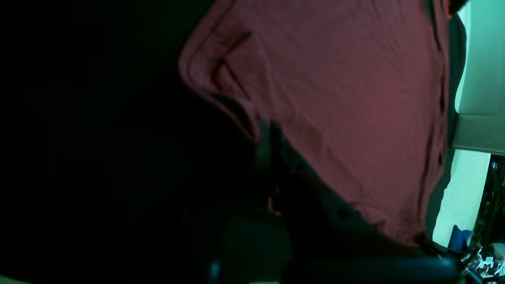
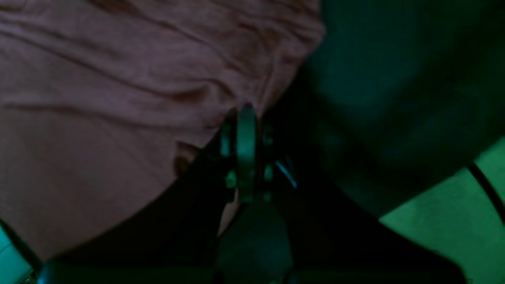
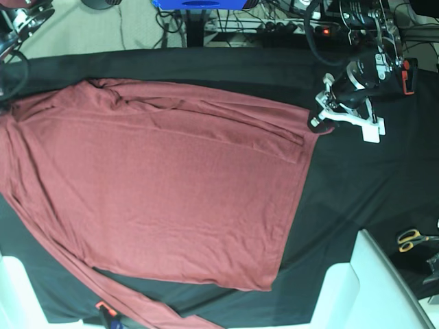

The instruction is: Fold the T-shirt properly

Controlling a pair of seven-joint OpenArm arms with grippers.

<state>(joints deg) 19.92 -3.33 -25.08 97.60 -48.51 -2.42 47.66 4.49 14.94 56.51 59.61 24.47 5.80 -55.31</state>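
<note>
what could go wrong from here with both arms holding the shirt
1. The left fingers pinch only the very corner of the shirt; thin fabric could slip out under tension.
2. The right fingers also grip right at an edge, so a pull may lose it.
3. Wrinkles near the top edge could get folded in, and a sleeve trailing off the table at the bottom edge could drag unevenly.
</note>
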